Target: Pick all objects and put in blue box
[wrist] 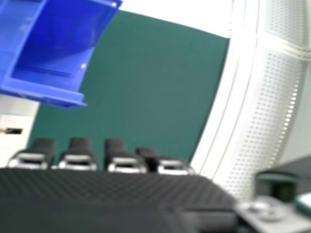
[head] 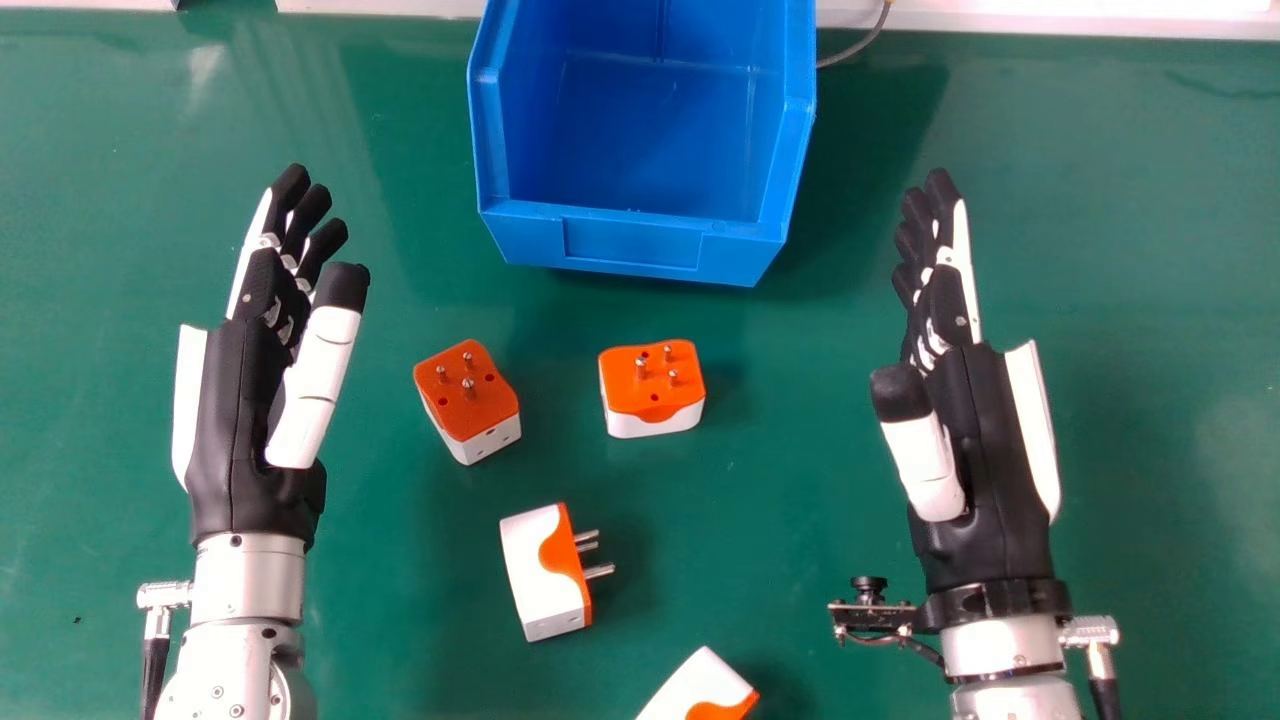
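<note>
My left hand (head: 245, 400) is open at the left of the head view, and my right hand (head: 985, 430) is open at the right; both hold nothing. Between them lie an orange-topped plug adapter (head: 468, 400), pins up, and a second adapter (head: 652, 385) to its right, also pins up. Nearer, a white and orange adapter (head: 545, 575) rests on its side, pins pointing right. Another adapter (head: 700, 690) is cut off by the bottom edge. The blue box (head: 630, 245) stands beyond them, its inside bare. In the right hand view are my right hand (wrist: 107, 194) and the blue box (wrist: 43, 92).
Green table surface (head: 780, 560) surrounds the adapters. A dark cable (head: 865, 40) runs behind the box's right side, by the table's pale far edge (head: 1050, 18). A small camera mount (head: 870, 615) juts from the right wrist.
</note>
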Controlling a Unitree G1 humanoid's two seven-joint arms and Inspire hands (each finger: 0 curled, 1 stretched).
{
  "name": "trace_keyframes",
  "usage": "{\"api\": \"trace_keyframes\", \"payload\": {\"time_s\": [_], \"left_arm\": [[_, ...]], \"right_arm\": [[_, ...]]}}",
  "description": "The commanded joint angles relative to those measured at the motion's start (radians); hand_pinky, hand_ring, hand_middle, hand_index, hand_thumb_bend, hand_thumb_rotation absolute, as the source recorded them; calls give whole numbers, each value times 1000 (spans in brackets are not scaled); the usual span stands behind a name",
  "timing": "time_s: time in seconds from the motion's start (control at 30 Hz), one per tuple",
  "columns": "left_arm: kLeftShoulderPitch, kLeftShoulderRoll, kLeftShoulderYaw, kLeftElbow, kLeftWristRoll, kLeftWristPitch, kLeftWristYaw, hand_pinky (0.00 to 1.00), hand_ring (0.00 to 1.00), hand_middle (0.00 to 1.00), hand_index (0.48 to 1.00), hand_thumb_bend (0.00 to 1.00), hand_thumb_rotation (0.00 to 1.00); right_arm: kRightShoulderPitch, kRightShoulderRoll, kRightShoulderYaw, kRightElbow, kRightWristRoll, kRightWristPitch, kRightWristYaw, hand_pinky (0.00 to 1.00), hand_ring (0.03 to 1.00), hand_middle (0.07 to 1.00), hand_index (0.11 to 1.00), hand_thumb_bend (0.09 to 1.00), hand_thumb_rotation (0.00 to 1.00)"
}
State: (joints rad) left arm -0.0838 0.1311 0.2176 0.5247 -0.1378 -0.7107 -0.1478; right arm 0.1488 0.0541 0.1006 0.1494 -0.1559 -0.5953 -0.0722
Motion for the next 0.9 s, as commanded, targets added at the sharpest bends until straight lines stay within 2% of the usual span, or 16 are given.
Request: {"api": "trace_keyframes", "payload": {"time_s": [0.0, 0.2, 0.3, 0.33, 0.37, 0.43, 0.57, 0.67, 0.77, 0.8, 0.87], "left_arm": [[-12, 9, 0, -11, 2, -20, -2, 846, 918, 946, 931, 763, 777], [-9, 11, 2, -13, 4, -18, 0, 847, 919, 948, 933, 763, 778], [-12, 11, 2, -6, 9, -27, 3, 846, 919, 948, 933, 763, 779], [-13, 12, 2, -5, 7, -30, 0, 846, 919, 948, 933, 763, 779], [-13, 13, 1, -4, 14, -34, 3, 844, 917, 947, 933, 763, 779], [-14, 14, 0, -2, 15, -41, 2, 844, 917, 947, 933, 763, 779], [-17, 10, 1, 6, 11, -51, 0, 843, 916, 946, 932, 760, 775], [-17, 7, 3, 4, 4, -49, 1, 839, 912, 940, 928, 758, 768], [-17, 8, 4, 3, 5, -47, 2, 839, 912, 940, 928, 758, 768], [-17, 8, 5, 3, 5, -47, 4, 836, 909, 934, 924, 762, 756], [-19, 8, 7, 7, 10, -51, 10, 836, 909, 934, 924, 762, 756]], "right_arm": [[-10, -4, -1, -17, 10, -10, 0, 1000, 1000, 1000, 1000, 922, 1000], [-3, -3, 6, -29, 41, -2, 26, 1000, 1000, 1000, 1000, 922, 999], [1, 0, 6, -33, 57, -1, 34, 1000, 1000, 1000, 1000, 921, 990], [3, 0, 5, -37, 51, 1, 30, 1000, 1000, 1000, 1000, 921, 990], [6, 1, 5, -40, 47, 3, 27, 1000, 1000, 1000, 1000, 917, 973], [8, 3, 5, -45, 48, 6, 26, 1000, 1000, 1000, 1000, 917, 973], [13, 2, 4, -52, 44, 6, 22, 992, 1000, 1000, 1000, 906, 952], [11, 1, 1, -50, 34, -1, 13, 970, 990, 995, 1000, 891, 912], [9, -2, 1, -48, 31, 0, 10, 970, 990, 995, 1000, 891, 912], [9, -2, 1, -48, 32, 1, 9, 939, 970, 980, 995, 876, 860], [7, -4, -1, -49, 26, 5, 5, 939, 970, 980, 995, 876, 860]]}}
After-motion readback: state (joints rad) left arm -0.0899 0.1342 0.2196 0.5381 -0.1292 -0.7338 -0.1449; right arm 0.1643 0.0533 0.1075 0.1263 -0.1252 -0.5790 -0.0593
